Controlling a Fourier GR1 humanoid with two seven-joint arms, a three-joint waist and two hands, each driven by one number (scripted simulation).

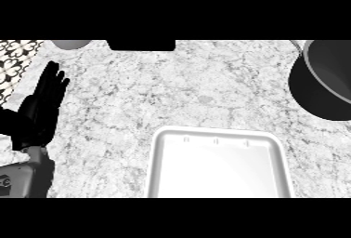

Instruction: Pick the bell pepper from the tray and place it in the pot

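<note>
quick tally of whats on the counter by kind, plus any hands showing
white tray: 1
dark pot: 1
hand, the left one, resting open at the left edge: 1
bell pepper: 0 visible
total: 3

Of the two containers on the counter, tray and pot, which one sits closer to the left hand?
The tray, white and shallow at bottom centre. The dark pot sits at the far right edge, well away from the open left hand resting at the left.

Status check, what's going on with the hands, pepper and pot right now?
Left hand open, resting at left. Right hand out of view. No pepper visible; tray looks bare. Pot at right edge.
</note>
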